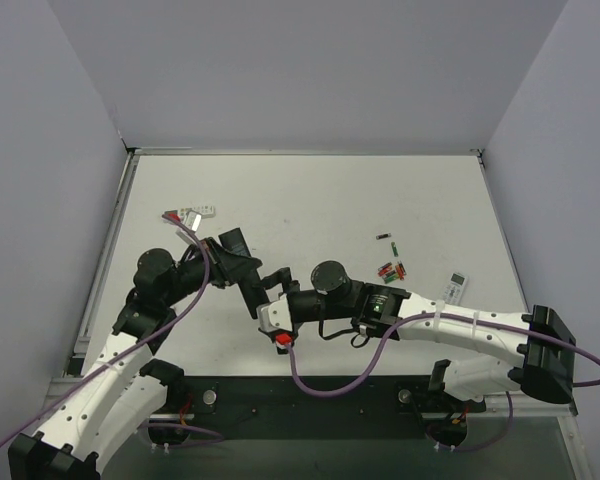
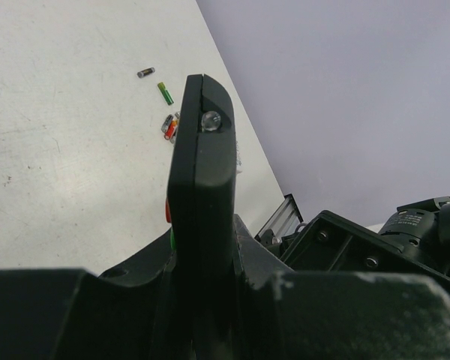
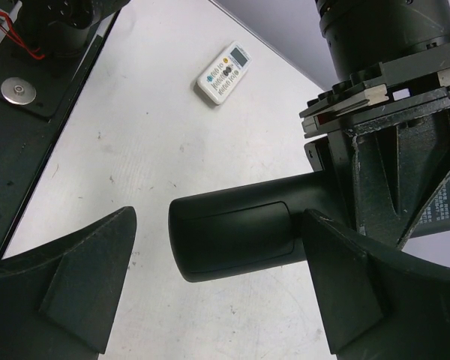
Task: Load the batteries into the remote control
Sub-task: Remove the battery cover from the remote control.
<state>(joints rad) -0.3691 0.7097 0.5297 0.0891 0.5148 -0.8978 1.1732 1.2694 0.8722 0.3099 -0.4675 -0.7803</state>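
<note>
My left gripper is shut on the black remote control, holding it edge-on above the table. In the top view the left gripper grips the remote control near the table's middle left. My right gripper stands open around the remote control's rounded end with its back cover. The right finger lies against the remote; the left finger stands apart from it. From above, the right gripper sits at that end. The batteries lie loose to the right, and show as a small cluster of batteries in the left wrist view.
A green cell and a dark cell lie apart from the cluster. A small white remote lies at the right, seen too as the small white remote. A white remote control lies at the back left.
</note>
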